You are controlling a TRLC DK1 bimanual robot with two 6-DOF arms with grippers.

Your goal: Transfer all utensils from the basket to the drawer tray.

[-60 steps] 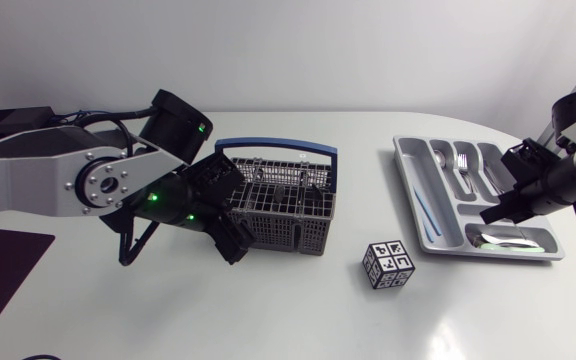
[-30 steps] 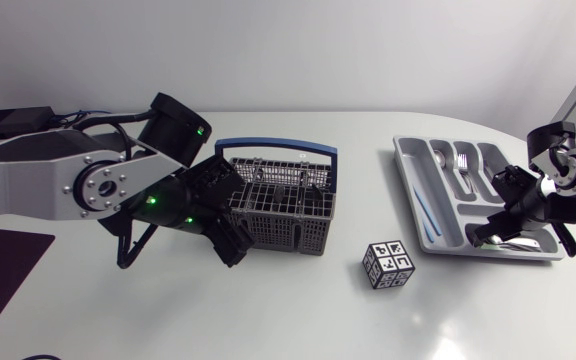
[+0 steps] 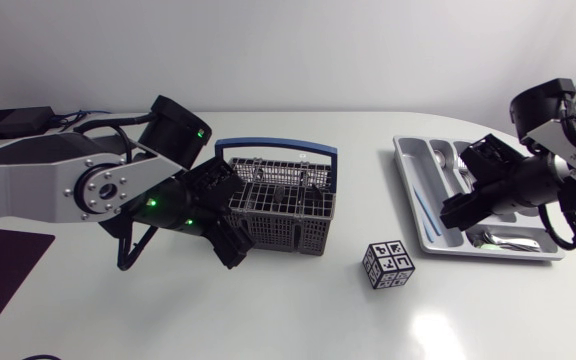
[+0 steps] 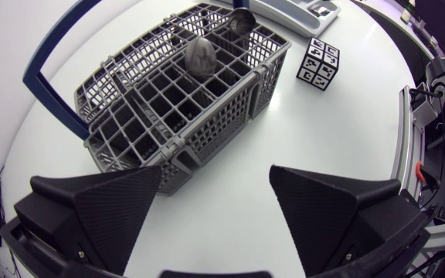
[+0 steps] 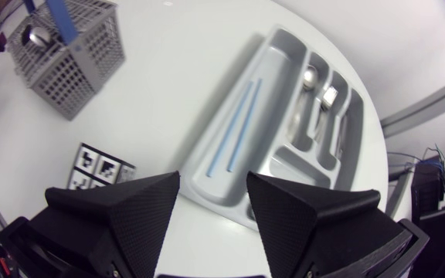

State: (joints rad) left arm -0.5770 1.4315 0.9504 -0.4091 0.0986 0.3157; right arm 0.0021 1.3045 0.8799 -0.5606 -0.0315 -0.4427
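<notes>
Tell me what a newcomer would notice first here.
The bulky left arm fills the table's left side, with its left pincer open beside the grey wire basket with a blue handle. At the right, the right pincer hangs open and empty over the grey drawer tray. A black-and-white patterned cube sits between them.

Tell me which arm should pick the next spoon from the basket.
Right. Its open right gripper is moving from the tray towards the basket, which holds a spoon; the left gripper stays still beside the basket.
</notes>
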